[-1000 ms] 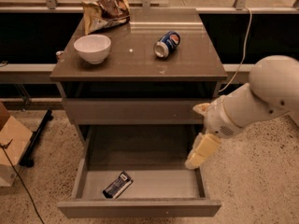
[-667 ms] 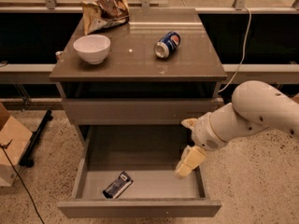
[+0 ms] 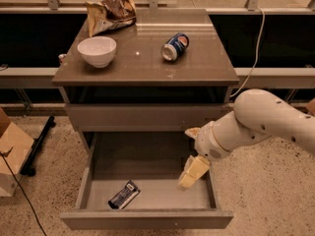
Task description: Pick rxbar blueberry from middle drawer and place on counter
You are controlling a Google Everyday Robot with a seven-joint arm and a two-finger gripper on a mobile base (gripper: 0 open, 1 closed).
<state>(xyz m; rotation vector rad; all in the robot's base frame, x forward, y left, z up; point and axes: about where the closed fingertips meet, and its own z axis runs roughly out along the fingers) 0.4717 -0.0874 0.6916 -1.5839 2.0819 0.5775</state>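
Observation:
The rxbar blueberry [image 3: 124,194], a dark flat bar with white patches, lies on the floor of the open middle drawer [image 3: 147,219], near its front left. My gripper [image 3: 189,167] hangs over the right part of the drawer, above its floor and to the right of the bar, apart from it. One cream finger [image 3: 193,172] points down into the drawer; the other [image 3: 192,131] shows higher by the drawer front above. The white arm comes in from the right. The counter [image 3: 147,65] is the glossy grey-brown top of the cabinet.
On the counter stand a white bowl [image 3: 97,51] at the left, a blue soda can [image 3: 175,46] lying on its side, and a crumpled bag [image 3: 111,13] at the back. A cardboard box [image 3: 12,149] sits on the floor at the left.
My gripper and arm have moved left and a little down, from beside the drawer's right wall to over its right part. The bar has not moved.

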